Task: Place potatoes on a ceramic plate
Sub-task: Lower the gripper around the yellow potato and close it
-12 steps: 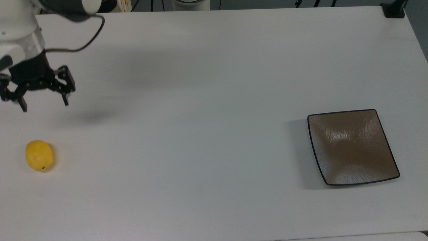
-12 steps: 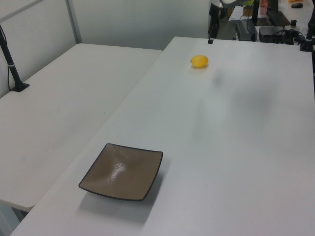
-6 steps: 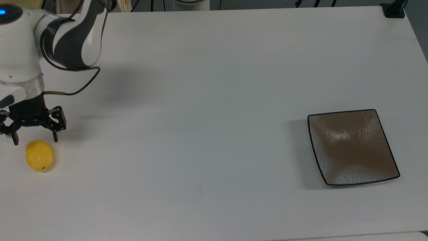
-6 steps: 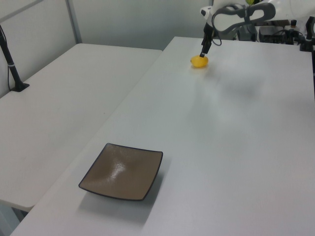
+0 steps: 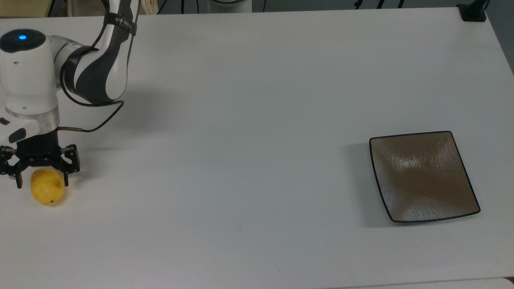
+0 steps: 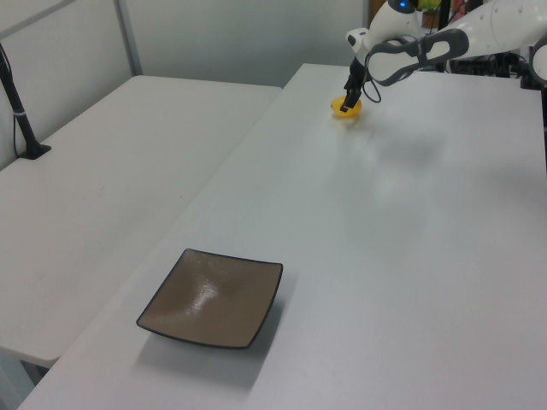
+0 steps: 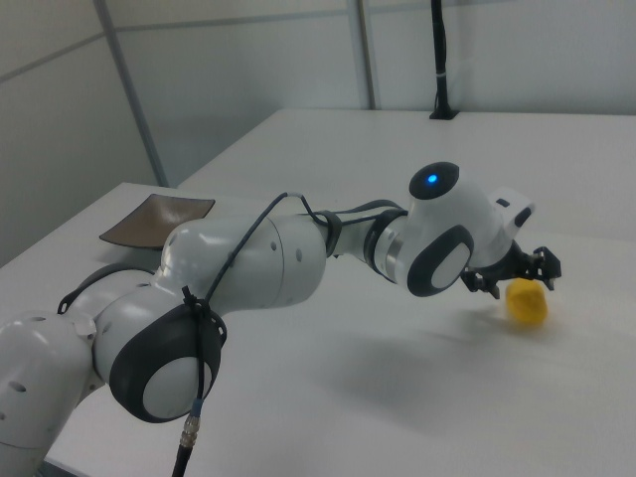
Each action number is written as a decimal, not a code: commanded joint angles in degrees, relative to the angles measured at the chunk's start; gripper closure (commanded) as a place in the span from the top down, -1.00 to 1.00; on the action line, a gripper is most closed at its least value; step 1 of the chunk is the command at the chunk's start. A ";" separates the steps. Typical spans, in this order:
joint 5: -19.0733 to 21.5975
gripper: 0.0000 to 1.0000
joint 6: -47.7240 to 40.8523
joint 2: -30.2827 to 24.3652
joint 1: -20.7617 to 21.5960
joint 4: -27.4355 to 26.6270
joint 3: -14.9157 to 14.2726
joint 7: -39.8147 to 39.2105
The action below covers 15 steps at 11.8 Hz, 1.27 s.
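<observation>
Hand (image 5: 41, 180) spread, straddling potato (image 5: 47, 188) | arm reaching down | plate (image 5: 423, 176) well apart

Even, bright overhead light; soft shadow left of ceramic plate (image 5: 423, 176), glare on its glaze; focus perhaps slightly soft.

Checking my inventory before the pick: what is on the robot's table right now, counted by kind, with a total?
Yellow potato: 1
Square brown ceramic plate: 1
Total: 2
The open tool straddles the potato near the top view's left edge of the table; the plate sits apart near the top view's right, with nothing on it.
</observation>
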 commanded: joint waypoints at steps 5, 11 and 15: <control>0.19 0.34 3.16 3.04 -0.63 1.75 1.03 -0.86; 0.11 -1.00 2.63 1.90 -0.63 1.05 1.03 -0.78; 0.72 -1.00 0.36 -7.48 -0.98 -4.65 1.21 -0.34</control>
